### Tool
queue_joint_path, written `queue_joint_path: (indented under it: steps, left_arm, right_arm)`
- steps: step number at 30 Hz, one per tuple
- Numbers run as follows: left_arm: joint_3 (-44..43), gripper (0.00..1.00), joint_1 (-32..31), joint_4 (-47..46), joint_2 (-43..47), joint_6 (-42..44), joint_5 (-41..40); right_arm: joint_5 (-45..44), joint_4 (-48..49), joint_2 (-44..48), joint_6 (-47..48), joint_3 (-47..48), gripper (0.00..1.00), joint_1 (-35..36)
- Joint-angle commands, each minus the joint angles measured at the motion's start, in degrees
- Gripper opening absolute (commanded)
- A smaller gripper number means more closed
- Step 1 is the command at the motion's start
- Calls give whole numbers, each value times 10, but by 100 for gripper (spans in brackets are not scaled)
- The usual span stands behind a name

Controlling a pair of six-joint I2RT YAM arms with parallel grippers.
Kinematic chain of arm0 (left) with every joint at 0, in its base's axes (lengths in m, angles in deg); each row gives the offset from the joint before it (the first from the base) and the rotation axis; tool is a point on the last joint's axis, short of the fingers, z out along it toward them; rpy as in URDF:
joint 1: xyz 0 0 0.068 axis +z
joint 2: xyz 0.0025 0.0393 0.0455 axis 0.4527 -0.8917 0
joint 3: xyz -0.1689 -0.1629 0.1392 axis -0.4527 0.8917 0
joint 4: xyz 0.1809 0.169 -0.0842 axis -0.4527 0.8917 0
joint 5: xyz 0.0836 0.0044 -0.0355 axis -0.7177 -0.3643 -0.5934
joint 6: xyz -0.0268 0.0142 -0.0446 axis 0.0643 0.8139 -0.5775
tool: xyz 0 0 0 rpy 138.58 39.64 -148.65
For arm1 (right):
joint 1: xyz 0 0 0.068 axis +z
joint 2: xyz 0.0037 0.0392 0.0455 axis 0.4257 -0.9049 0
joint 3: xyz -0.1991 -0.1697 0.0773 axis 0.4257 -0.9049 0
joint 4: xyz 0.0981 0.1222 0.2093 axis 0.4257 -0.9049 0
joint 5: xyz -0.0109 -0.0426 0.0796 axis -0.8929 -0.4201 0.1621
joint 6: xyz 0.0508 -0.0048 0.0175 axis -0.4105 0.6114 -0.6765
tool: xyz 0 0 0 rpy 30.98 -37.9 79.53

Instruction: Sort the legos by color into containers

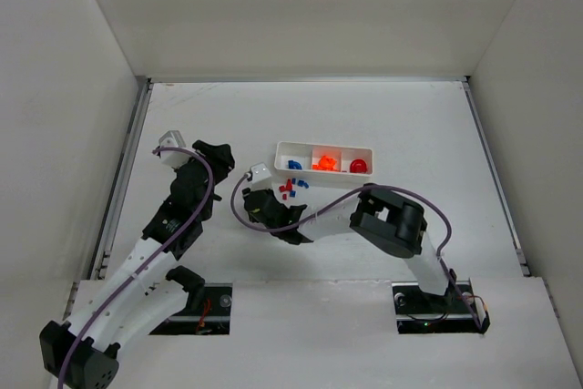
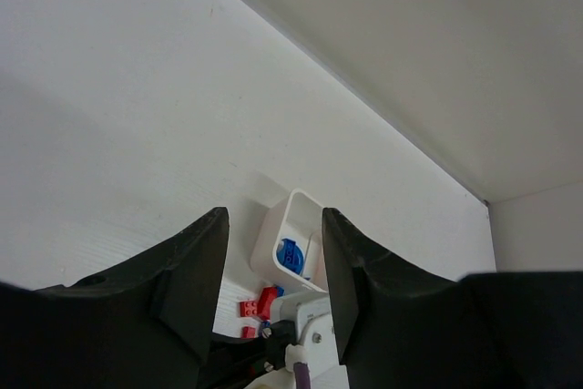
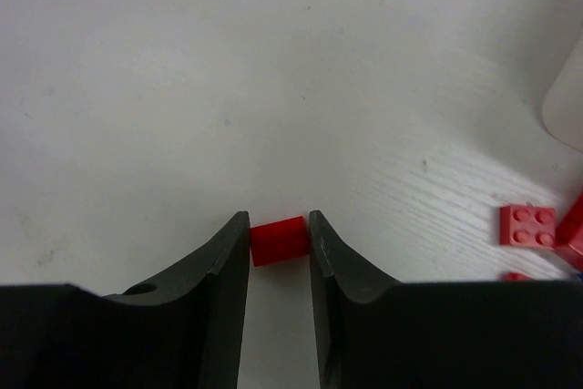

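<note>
A: What is held by the right gripper (image 3: 278, 225)?

B: A small red brick (image 3: 278, 240) is pinched between its fingers, with one finger pressed to each flat side. The brick appears to rest on the tabletop (image 3: 273, 61), not yet lifted. The flat sides were probably chosen so that so small a piece is not squeezed out.

A: What is found further out?

B: At 3 o'clock of the brick a red plate (image 3: 526, 225) is seen, one of the loose legos (image 1: 290, 189). Beyond them, toward 2 o'clock, the tray (image 1: 326, 145) is laid. Blue pieces are kept at its 9 o'clock end, orange in the middle and red at its 3 o'clock end, so that end is judged to be the brick's place.

A: And the left gripper (image 2: 273, 218)?

B: It is held open and empty at 9 o'clock of the tray, presumably to leave room.

A: What is shown by one view only?

B: The pinch is shown by the right wrist view alone; from above it is hidden by the arm. All three colours are given only from above; in the left wrist view only the blue end is shown.
</note>
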Motion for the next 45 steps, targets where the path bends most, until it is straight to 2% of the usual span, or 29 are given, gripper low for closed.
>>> queue_joint_path:
  steps: [1, 7, 11, 17, 21, 26, 29, 31, 37, 45]
  left_arm:
    - [6, 43, -2, 10, 7, -10, -10]
    - [5, 44, -18, 10, -21, 9, 4]
    - [9, 42, -56, 6, -46, 21, 9]
    - [13, 37, -183, -5, -131, 61, 9]
    - [1, 36, -267, -6, -226, 98, 11]
    - [-26, 35, -338, -7, -324, 127, 14]
    - [-35, 35, -362, -9, -358, 137, 11]
    - [-38, 35, -373, -9, -374, 138, 11]
    - [-42, 35, -398, -12, -410, 138, 10]
    - [-47, 34, -393, -37, -446, 143, -7]
  right_arm:
    - [-27, 2, 49, 3, -35, 23, 5]
    - [-28, 52, 177, -4, -128, 23, 1]
    - [-31, 57, 273, -6, -196, 23, -31]
    - [-34, 62, 401, -7, -302, 23, -119]
    - [-22, 55, 465, -10, -359, 24, -199]
    - [7, 46, 470, -9, -380, 24, -288]
    - [12, 44, 457, -9, -380, 24, -318]
    - [18, 45, 450, -10, -378, 26, -328]
    - [20, 46, 447, -6, -373, 48, -331]
    - [21, 50, 484, -10, -399, 50, -327]
